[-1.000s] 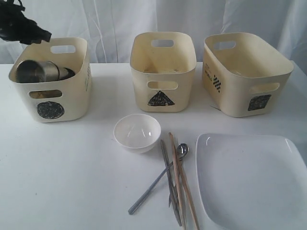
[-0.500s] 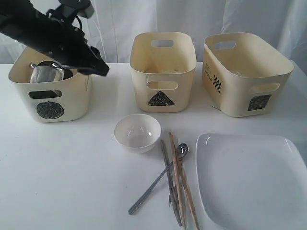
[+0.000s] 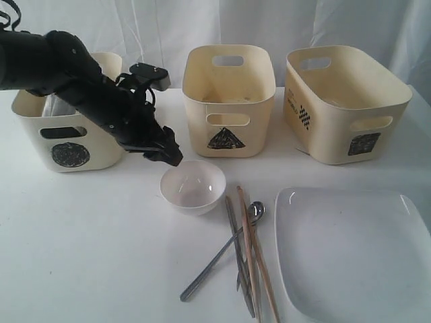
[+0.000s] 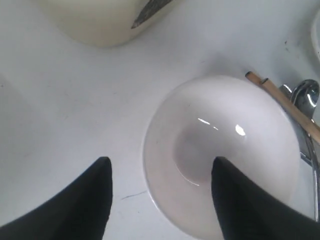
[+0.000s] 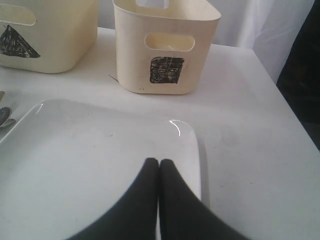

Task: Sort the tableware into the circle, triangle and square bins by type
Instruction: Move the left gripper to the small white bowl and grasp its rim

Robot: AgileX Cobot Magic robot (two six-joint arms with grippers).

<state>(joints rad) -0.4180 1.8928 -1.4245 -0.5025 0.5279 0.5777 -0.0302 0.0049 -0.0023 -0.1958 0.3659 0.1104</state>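
Two-sided rim pinch in hand: with the left end effector spread wide, one tip over the hollow of the small white bowl and one over bare tabletop, lower until both flank the wall. Close gently, then lift straight, clear of the wooden chopsticks and metal spoon just beside. Probably bound for the circle bin. Leave the right end effector pinched shut, empty, above the large white square plate.

Exterior elevated, frontal; left wrist close over small white bowl.
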